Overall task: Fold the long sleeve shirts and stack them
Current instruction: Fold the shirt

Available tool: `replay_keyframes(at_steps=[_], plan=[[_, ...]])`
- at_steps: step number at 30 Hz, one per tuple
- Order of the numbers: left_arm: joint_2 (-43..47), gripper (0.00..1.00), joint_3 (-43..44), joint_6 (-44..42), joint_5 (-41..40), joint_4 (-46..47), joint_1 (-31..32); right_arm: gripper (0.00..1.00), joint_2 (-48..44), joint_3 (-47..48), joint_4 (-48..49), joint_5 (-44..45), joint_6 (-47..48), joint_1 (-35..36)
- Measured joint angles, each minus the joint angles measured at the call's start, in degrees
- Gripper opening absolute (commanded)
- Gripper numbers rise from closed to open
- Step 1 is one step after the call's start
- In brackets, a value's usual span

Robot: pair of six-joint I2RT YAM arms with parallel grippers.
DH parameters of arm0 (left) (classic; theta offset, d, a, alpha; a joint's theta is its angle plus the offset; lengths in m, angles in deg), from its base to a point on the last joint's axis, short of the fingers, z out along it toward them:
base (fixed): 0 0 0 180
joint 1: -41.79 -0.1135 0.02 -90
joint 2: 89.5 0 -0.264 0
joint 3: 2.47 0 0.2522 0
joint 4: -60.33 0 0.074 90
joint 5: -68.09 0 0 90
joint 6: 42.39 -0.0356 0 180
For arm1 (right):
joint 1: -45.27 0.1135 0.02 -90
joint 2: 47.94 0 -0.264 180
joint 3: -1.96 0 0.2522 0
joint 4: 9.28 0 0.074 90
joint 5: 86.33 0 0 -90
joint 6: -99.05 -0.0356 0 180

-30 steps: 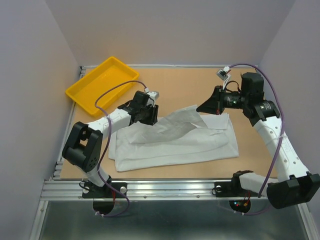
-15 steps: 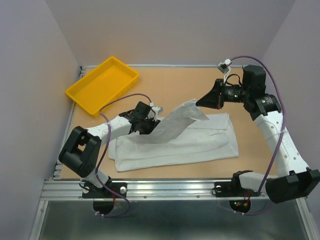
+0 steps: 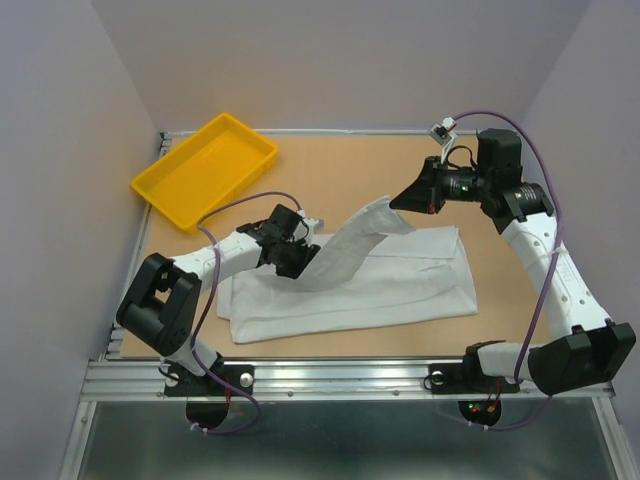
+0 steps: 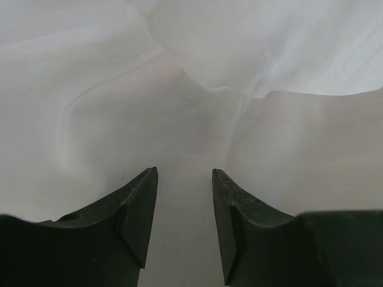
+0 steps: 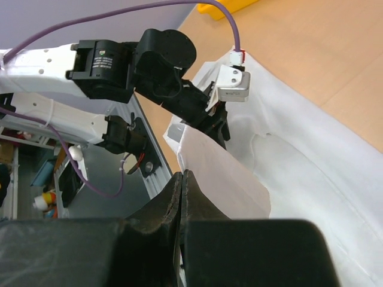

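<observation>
The white shirt (image 3: 400,285) lies flattened across the lower middle of the table (image 3: 350,165). Well in from its left edge the left gripper (image 3: 298,258) sits low on the cloth, jaws parted. It pinches no fabric. From there one sleeve (image 3: 355,238) rises as a band toward the upper right, where the right gripper (image 3: 402,206) is clenched on its end. To fold well, the right arm should probably carry the sleeve across the body under even tension, with the left pinning the crease. Farthest back, upper left, sits the yellow tray (image 3: 140,185). I count one shirt, one tray and two grippers.
</observation>
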Motion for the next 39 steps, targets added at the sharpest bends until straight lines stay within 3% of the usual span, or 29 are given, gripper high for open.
replay_keyframes(at_steps=[6,10,19,39], plan=[[0.66,0.72,0.00,2.51,-4.42,-0.79,-2.21,0.01,2.05,-0.04,0.02,2.27,0.22,0.00],[4.81,0.85,-0.02,5.11,-9.09,-0.15,-6.95,0.00,3.91,-0.33,0.04,3.93,0.24,0.00],[13.35,0.85,-1.09,9.01,-17.79,2.86,-15.30,0.00,7.17,-3.30,0.35,11.61,-2.32,0.00],[15.52,0.84,-3.28,6.95,-14.99,3.91,-15.63,0.01,9.42,-10.10,-6.14,39.52,-12.76,0.00]])
